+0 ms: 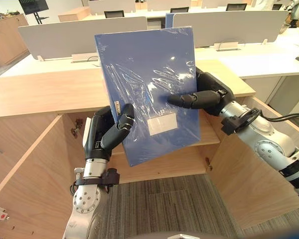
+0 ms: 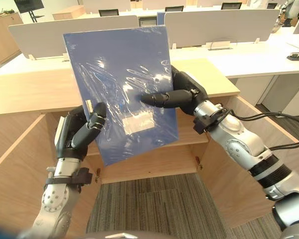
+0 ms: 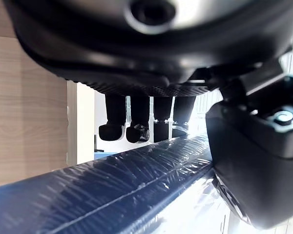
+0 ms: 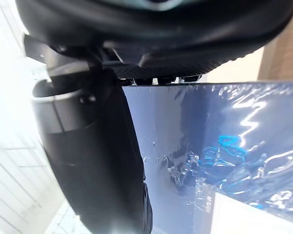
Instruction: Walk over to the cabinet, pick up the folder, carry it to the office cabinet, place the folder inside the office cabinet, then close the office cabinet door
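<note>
Dark blue flat folder wrapped in clear plastic film [image 1: 149,84] is held upright and slightly skewed in front of the light wooden office cabinet [image 1: 40,92], above its opening and not yet inside.

- Left hand [image 1: 107,132] is clamped on the lower left edge: the thumb is curled over the front face, and the fingers [image 3: 136,122] are seen behind the edge in the left wrist view.
- Right hand [image 1: 209,94] is clamped on the right edge: the thumb [image 4: 97,161] is laid across the front face, the rest wrapped behind.
- A two-edge pinch is probably used because the film looks slick; opposed grips also keep the flat panel from swinging.
- The white rectangular label [image 1: 162,124] is turned toward the head camera, so the spine side is judged to be away or to one side; cannot be told exactly.
- Both cabinet doors [image 1: 249,184] are swung wide, so the path to the inner wooden shelf [image 1: 209,137] is left free.

Judged step: carry done, insertion pending. The folder likely needs to be lowered and tipped before it is slid in. Risk: film slip at the thumbs, or a corner caught on the cabinet top.
</note>
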{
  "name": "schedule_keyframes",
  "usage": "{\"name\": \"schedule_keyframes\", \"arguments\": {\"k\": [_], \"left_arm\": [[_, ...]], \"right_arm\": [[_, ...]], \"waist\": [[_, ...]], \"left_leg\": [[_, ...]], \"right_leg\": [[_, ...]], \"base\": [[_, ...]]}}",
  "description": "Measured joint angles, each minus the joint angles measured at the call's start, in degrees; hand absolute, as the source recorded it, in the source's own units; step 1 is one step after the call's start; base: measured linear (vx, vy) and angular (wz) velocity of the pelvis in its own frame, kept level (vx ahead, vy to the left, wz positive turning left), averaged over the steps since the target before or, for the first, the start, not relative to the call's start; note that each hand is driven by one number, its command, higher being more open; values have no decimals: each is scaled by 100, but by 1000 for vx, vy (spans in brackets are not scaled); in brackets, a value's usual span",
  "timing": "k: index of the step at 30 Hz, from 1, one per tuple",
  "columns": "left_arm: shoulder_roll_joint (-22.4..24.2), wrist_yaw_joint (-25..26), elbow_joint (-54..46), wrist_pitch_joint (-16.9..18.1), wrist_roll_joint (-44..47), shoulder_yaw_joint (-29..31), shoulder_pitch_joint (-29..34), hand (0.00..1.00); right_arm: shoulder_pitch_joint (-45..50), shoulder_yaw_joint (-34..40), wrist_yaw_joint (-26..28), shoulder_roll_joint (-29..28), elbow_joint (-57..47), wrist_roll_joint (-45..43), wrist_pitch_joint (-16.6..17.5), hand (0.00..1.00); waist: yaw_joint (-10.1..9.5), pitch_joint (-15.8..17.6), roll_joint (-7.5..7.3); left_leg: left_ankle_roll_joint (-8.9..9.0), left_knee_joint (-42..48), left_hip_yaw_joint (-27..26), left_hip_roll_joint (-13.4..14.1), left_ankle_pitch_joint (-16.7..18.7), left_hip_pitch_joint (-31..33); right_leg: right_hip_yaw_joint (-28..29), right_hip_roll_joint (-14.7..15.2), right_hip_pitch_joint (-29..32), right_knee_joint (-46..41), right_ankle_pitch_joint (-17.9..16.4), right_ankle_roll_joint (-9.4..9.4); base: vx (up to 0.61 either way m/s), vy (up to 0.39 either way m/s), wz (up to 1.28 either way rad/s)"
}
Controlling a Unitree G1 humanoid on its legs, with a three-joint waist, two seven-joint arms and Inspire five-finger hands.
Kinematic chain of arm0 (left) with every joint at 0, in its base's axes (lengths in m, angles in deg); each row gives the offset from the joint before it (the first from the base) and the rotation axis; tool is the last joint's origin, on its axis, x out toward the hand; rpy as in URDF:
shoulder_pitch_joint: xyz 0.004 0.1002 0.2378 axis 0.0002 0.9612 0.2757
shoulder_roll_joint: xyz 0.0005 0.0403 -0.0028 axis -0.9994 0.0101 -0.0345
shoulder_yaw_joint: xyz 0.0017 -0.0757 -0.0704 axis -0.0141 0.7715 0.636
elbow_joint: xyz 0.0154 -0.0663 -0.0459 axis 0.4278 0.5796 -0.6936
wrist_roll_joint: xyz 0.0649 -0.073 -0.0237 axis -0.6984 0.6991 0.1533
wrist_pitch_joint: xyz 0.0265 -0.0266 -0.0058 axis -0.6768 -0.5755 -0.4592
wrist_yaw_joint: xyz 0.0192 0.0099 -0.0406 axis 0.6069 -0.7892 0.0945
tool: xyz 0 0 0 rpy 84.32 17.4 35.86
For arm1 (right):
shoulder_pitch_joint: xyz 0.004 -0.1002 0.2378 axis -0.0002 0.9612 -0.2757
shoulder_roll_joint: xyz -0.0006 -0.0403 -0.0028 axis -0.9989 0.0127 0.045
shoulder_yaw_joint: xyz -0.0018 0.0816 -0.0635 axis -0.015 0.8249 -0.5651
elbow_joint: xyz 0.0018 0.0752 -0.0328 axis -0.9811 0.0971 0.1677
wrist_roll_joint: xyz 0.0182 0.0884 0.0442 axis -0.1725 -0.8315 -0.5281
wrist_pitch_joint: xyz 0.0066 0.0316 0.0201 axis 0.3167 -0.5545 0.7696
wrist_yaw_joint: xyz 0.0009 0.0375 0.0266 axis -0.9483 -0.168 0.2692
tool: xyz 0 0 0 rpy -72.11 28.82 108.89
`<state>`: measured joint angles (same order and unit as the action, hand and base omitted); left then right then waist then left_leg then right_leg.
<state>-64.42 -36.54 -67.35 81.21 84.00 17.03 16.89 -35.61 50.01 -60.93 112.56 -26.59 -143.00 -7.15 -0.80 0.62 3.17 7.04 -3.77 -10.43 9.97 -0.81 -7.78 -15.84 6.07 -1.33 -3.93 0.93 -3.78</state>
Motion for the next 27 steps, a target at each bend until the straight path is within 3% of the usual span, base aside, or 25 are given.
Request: {"name": "schedule_keyframes", "arguments": {"k": [13,14,17,20,23,27], "left_arm": [[-321,20,-5,-4,-85,-34,-7,0],[-354,12,-5,-3,-85,-34,-7,100],[-478,-113,37,4,-50,-65,7,100],[-650,-604,596,92,828,-236,60,100],[-944,-1299,1719,210,1749,-665,42,100],[-1288,-2394,3757,-205,2196,-1495,5,100]], "right_arm": [[13,-347,101,218,235,-323,-305,0],[17,-346,101,216,239,-319,-307,0],[321,-117,367,119,177,-311,-286,0],[829,214,522,-48,-25,-54,-238,0],[1362,238,596,-141,-37,188,-355,0],[2209,238,695,-333,-112,1207,-809,0]], "waist": [[-93,-169,146],[-93,-175,150],[-92,-188,151],[-91,-213,157],[-76,-230,134],[42,-202,84]], "left_leg": [[27,-31,13,3,-35,0],[27,-31,13,3,-35,0],[26,-31,25,5,-38,4],[24,-41,33,5,-41,10],[23,-49,40,9,-45,32],[20,-81,27,16,-48,76]], "right_leg": [[-26,0,0,0,0,1],[-27,0,0,0,0,1],[-39,1,-5,0,0,1],[-50,2,-4,5,-1,0],[-57,-3,11,21,-1,-1],[-48,-22,62,63,-1,-2]], "base": [[-9,13,0],[0,0,0],[0,0,0],[0,0,0],[0,0,0],[0,0,-1]]}}
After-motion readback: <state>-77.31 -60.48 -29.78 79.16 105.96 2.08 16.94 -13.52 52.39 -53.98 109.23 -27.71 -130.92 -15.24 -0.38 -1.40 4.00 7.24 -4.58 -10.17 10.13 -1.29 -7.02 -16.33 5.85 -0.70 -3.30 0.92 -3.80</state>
